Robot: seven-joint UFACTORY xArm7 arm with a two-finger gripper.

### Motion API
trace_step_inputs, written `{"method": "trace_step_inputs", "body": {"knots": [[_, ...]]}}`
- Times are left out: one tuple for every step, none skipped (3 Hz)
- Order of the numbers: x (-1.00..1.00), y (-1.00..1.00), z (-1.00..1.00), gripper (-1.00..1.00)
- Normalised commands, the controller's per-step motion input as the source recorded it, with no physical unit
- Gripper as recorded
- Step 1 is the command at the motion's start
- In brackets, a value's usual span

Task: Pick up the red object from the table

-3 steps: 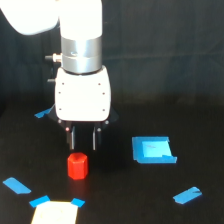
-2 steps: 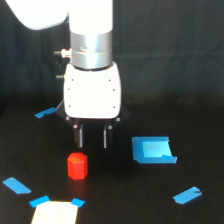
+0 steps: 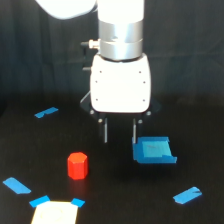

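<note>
In the exterior view, my end effector (image 3: 119, 131) hangs above the table (image 3: 110, 200) with its two thin fingers (image 3: 105, 131) pointing straight down, parted and with nothing between them. The gap looks wider than the block I am after. The red hexagonal block (image 3: 77, 165) stands upright on the table, lower in the view and toward the exterior view's left of my fingers, clearly apart from them. Just beside my fingers on the exterior view's right sits the blue square tray (image 3: 153, 150), which is not my target. A pale paper sheet (image 3: 55, 214) with blue tape corners lies below the block.

I am moving away from the block, up and toward the exterior view's right: I am not yet lined up. Next I should shift over the block, centre it between the fingers, descend, then close.
</note>
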Motion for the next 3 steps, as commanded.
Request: {"method": "trace_step_inputs", "body": {"knots": [[1.0,-1.0,1.0,-0.2],[1.0,-1.0,1.0,-0.03],[0.38,-0.71,1.0,-1.0]]}}
